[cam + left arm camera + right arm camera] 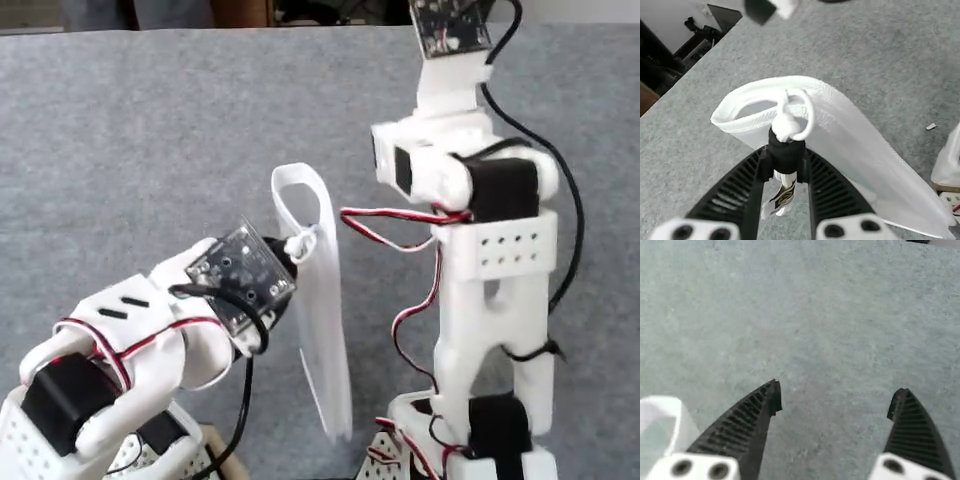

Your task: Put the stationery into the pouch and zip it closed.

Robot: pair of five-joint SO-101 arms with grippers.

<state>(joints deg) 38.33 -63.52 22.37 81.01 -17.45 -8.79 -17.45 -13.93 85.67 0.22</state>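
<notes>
- The left gripper (786,154) is clamped down hard, jaws almost together, on the white zip pull (786,145) at the lower centre of the left wrist view. The white knotted cord (790,122) loops out just above the fingertips.
- The pouch (322,320), white mesh, is in the middle of the high view. It stands up on its long edge and runs from centre frame down toward the lower edge. It looks propped up by that grip on the pull rather than lying flat on the grey table (150,130).
- In the left wrist view the rim gapes open around the pull, so I'd say the zip isn't closed yet. I can't tell through the mesh whether the stationery is inside.
- Why grab the pull and not the fabric? My read is that this is the zipping step, and the pull is the only handle that drags the slider along.
- The right gripper (837,395) is spread wide with nothing between the jaws, hanging over bare table.
- The right arm (490,250) stands tall at the right of the high view, just beside the pouch.
- I reckon it is placed there to pin the pouch body. With nothing bracing it, a soft pouch would probably just follow the pull instead of closing.
</notes>
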